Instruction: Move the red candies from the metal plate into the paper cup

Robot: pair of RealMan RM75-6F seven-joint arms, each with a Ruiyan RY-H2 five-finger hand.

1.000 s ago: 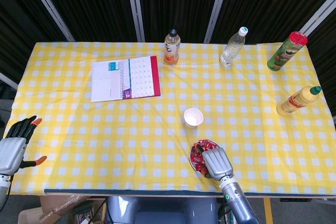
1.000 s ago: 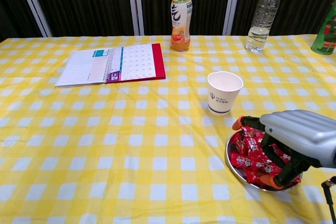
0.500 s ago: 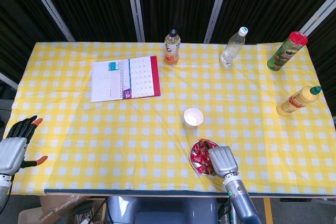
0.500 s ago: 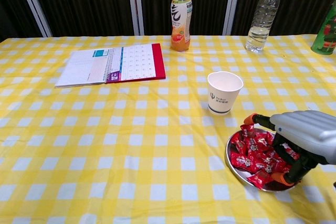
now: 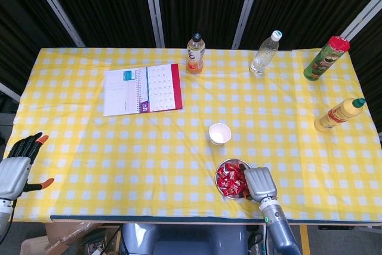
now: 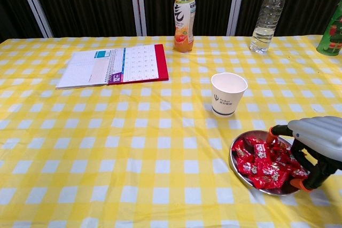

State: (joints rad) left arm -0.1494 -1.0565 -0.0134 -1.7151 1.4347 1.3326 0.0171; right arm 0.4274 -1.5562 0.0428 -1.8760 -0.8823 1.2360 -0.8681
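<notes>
The candies (image 6: pixel 263 158) lay heaped in the plate (image 6: pixel 238 170), low and right of centre in the chest view, just below the cup (image 6: pixel 228 94). Your right robot hand (image 6: pixel 315 145) curled over the plate's right edge, fingertips (image 6: pixel 306 186) down among the candies; whether it pinched one, you couldn't tell. Your left robot hand (image 5: pixel 17 165) hung spread off the counter (image 5: pixel 119 147), lower left in the head view.

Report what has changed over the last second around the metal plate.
The right hand has slid off toward the right rim of the round metal plate, uncovering more of the red wrapped candies; whether it holds one cannot be told. The white paper cup, plate and left hand stayed put.
</notes>
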